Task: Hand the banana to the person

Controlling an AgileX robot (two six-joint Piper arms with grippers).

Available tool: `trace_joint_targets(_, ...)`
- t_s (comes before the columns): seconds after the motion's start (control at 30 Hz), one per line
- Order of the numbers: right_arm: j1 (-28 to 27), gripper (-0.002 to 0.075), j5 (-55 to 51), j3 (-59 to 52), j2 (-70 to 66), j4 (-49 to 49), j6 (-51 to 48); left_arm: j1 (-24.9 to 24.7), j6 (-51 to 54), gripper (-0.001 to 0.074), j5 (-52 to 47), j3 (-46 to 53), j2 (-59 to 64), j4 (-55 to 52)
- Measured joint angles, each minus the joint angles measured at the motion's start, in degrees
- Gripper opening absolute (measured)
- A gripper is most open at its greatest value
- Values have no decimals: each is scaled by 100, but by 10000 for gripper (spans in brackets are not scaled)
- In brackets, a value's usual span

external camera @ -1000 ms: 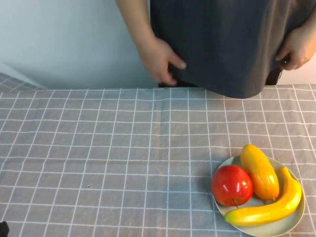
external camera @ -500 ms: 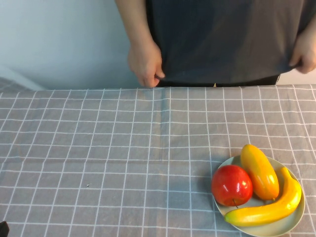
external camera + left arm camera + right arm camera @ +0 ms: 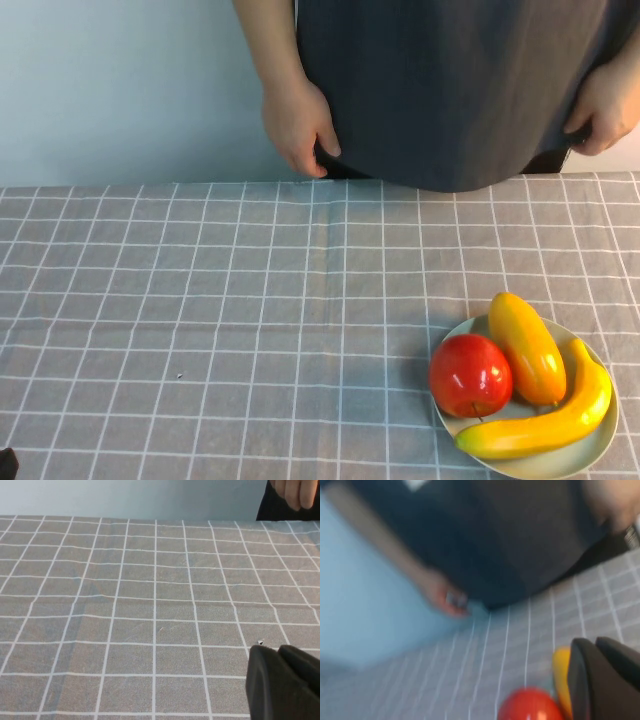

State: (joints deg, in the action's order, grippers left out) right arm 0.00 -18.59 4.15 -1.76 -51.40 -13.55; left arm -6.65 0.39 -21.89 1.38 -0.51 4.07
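The banana (image 3: 545, 425) is long, curved and yellow, and lies along the near edge of a pale plate (image 3: 566, 464) at the table's front right. The person (image 3: 450, 90) in a dark grey apron stands behind the far edge, with bare hands (image 3: 300, 125) hanging at the sides. My left gripper (image 3: 276, 651) is shut and empty, low over the checked cloth at the front left. Only a dark tip of it (image 3: 5, 463) shows in the high view. My right gripper (image 3: 595, 642) is shut and empty, off to the near side of the plate; the banana is hidden in the right wrist view.
A red apple (image 3: 469, 374) and a plump yellow-orange fruit (image 3: 525, 345) share the plate beside the banana; both also show in the right wrist view, the apple (image 3: 530, 706) and the fruit (image 3: 561, 680). A grey checked cloth (image 3: 250, 300) covers the table.
The person's hands and apron have shifted slightly at the far edge. The fruit and plate have not moved.
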Motion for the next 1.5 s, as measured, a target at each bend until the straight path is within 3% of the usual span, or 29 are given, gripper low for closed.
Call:
trace_joint_targets(0.27, 0, -9, -2765, 2053, -2354, 1872, 102, 0, 0, 4, 0, 0, 0, 0)
trace_joint_targets(0.5, 163, -9, -3992, 3187, -3942, 3071, -101, 0, 0, 4, 0, 0, 0, 0)
trace_joint_targets(0.63, 789, -9, -4046, 3590, -4805, 3393, -317, 0, -39, 4, 0, 0, 0, 0)
trace_joint_targets(0.97, 3009, 3, -3957, 3912, -6432, 4416, -1410, 0, 0, 4, 0, 0, 0, 0)
trace_joint_targets(1.07, 3438, 76, -3790, 3914, -6794, 4830, -1668, 0, 0, 4, 0, 0, 0, 0)
trace_joint_targets(1.2, 3616, 300, -3531, 4025, -7353, 5140, -2174, 0, 0, 4, 0, 0, 0, 0)
trace_joint_targets(1.3, 3628, 424, -3348, 4183, -7781, 5173, -2892, 0, 0, 4, 0, 0, 0, 0)
trace_joint_targets(1.5, 3413, 457, -2960, 4561, -8578, 5226, -4098, 0, 0, 4, 0, 0, 0, 0)
